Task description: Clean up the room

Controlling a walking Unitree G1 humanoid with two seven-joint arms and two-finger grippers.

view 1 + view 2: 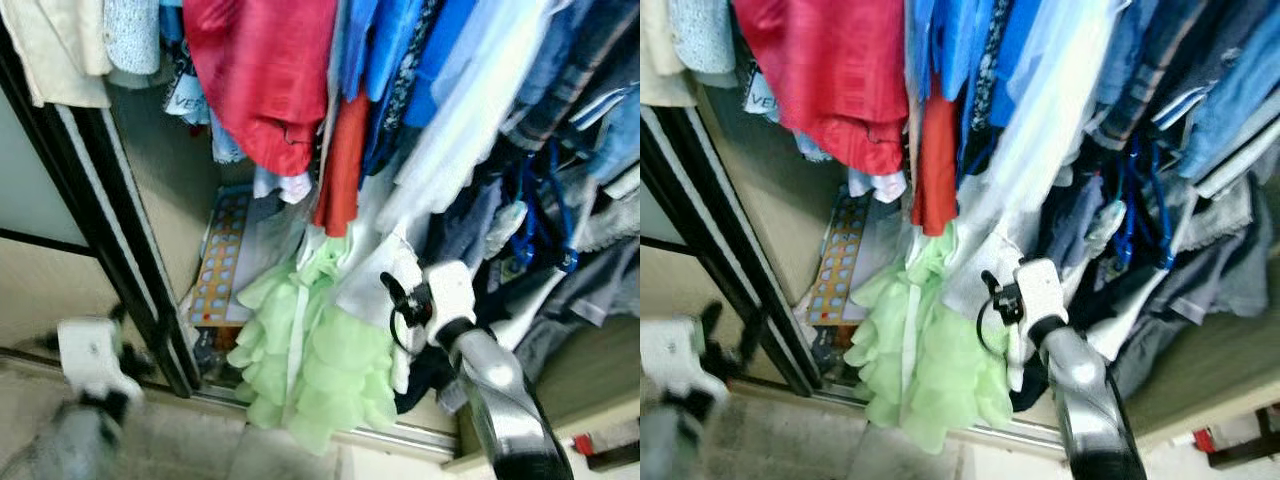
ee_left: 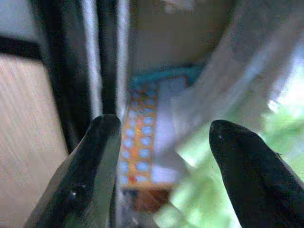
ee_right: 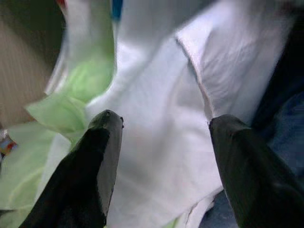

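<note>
Right gripper [image 3: 164, 142] at the hanging clothes, open, empty.
I see the white garment [image 3: 156, 156] beside the green ruffled dress [image 1: 320, 370] in the wardrobe; right arm raised and extended toward it, left gripper [image 2: 164, 156] low by the door frame [image 1: 110, 230], fingers spread, holding nothing.

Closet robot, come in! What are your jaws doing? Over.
Right gripper jaws open, at white garment. Left gripper jaws open, low by black door frame. Green ruffled dress hangs alongside the white one.
</note>
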